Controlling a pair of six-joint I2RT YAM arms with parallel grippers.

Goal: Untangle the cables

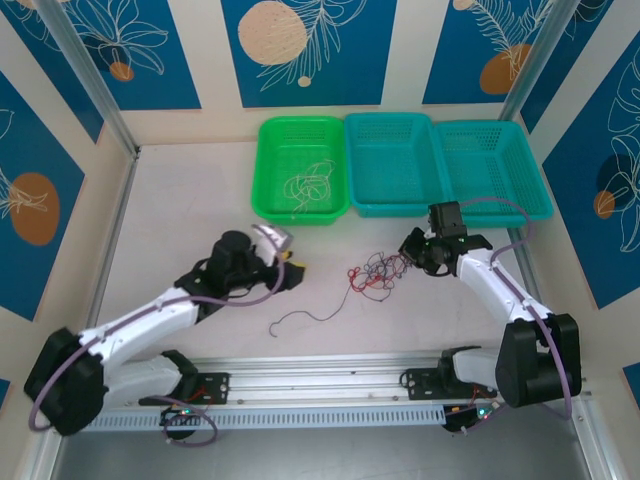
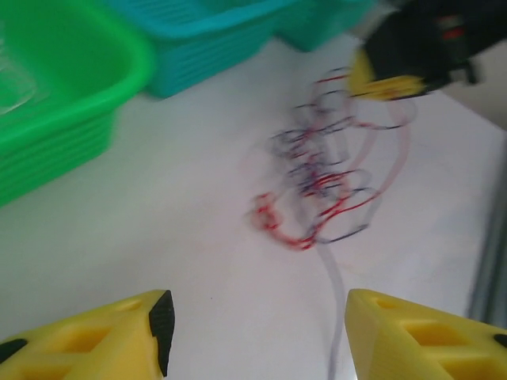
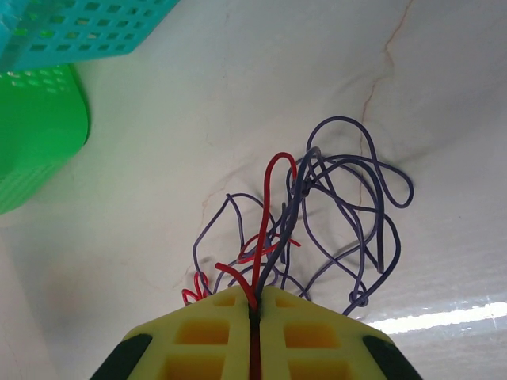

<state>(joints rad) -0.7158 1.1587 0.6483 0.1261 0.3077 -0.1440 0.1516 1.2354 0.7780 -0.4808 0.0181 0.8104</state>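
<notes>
where right tool (image 3: 255, 307) pinches, cables (image 3: 306, 187) bunch.

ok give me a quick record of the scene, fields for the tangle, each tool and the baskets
tangle: red and dark purple wires heaped on the table
left tool: open, holding nothing, pointed at the tangle
right tool: shut on red and purple strands of the tangle
loose wire: one dark strand trailing out of the tangle, nearer the arm bases
green basket: holds pale wires
teal baskets: two, right of the green basket
</notes>
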